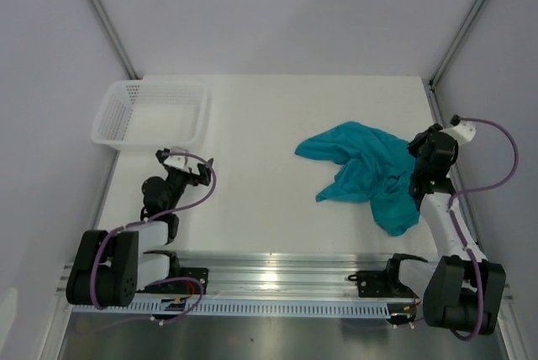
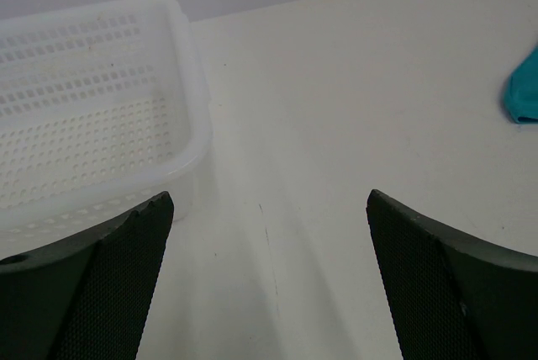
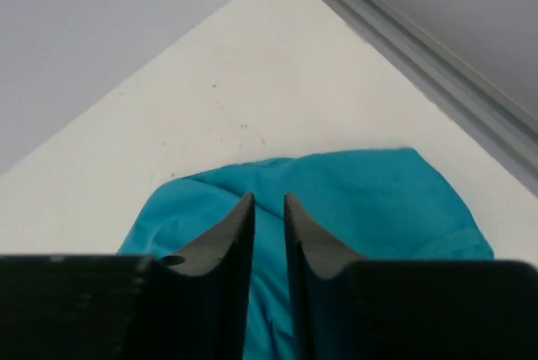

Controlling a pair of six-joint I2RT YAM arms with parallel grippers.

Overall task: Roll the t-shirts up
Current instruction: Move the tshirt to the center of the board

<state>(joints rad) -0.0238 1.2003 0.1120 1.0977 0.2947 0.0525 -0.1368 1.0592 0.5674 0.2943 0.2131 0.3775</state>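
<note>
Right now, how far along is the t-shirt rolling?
Nothing done: the t-shirt lies crumpled, unrolled. In hand: right gripper over its edge, jaws nearly closed, grip unclear; left gripper open, empty, near the basket. Left: spreading it flat and all the rolling.

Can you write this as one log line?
t-shirt: crumpled, unrolled | left gripper: jaws open, by basket | right gripper: over t-shirt, jaws nearly shut, grip unclear
</note>
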